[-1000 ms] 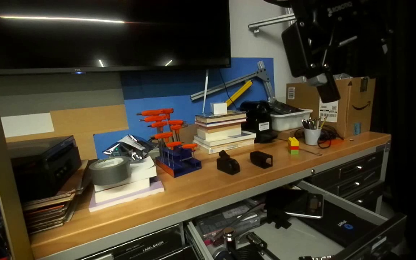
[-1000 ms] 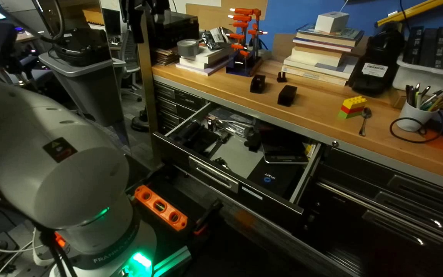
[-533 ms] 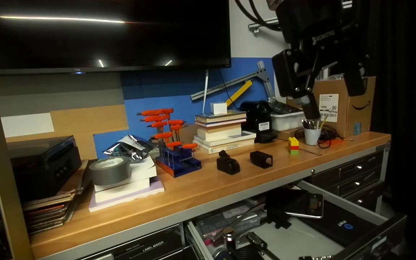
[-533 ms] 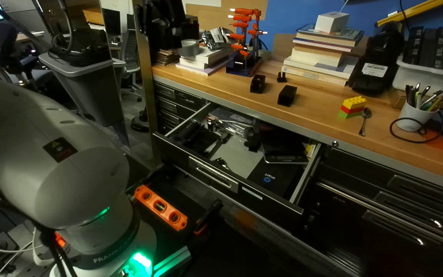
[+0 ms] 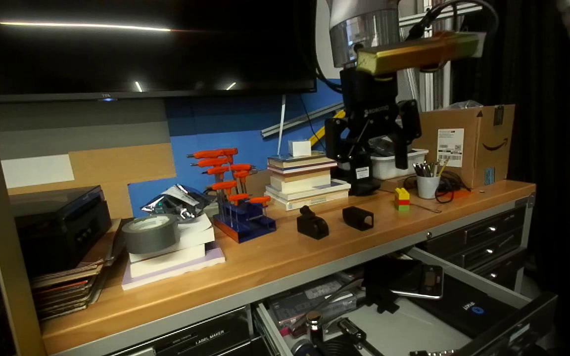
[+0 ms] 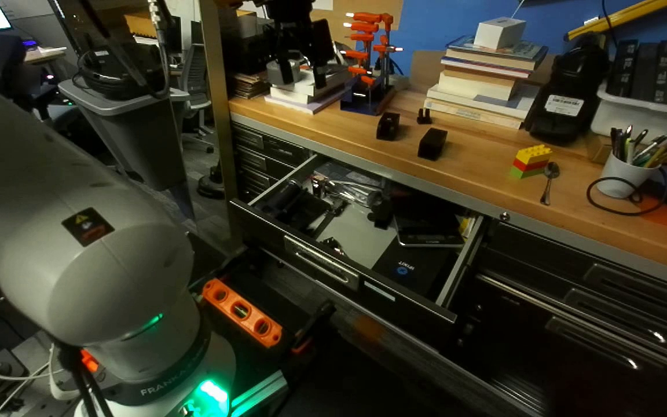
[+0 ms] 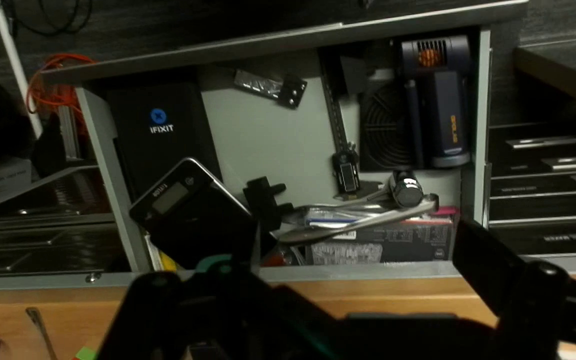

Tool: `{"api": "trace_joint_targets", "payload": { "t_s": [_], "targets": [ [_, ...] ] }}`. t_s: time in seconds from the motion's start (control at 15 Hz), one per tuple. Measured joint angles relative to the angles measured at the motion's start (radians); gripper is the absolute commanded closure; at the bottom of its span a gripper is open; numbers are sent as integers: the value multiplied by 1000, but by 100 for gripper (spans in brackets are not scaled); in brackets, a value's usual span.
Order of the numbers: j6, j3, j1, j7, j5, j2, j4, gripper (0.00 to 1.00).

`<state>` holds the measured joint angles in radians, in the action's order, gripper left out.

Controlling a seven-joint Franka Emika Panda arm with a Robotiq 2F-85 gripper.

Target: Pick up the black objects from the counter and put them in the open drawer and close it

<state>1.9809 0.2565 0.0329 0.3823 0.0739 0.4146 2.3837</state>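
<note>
The gripper (image 5: 380, 168) is seen at upper right of the frame in an exterior view, clear of the counter (image 5: 265, 256); jaws parted wide, nothing held. A black block (image 5: 313, 226) and a second black block (image 5: 358, 218) are found on the counter, set apart, below and right of frame centre. The drawer (image 6: 414, 310) is seen open; in the wrist view a scale (image 7: 198, 210) is contained, left of centre.

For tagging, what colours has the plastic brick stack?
Yellow, red, green brick stack; best in an exterior view.
</note>
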Motion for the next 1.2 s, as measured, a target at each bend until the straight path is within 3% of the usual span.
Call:
{"api": "trace_joint_targets", "payload": {
  "t_s": [0.33, 1.2],
  "targets": [
    [121, -77, -8, -52, 0, -172, -75, 0],
    [136, -251, -38, -201, 26, -573, -407, 0]
  ]
}}
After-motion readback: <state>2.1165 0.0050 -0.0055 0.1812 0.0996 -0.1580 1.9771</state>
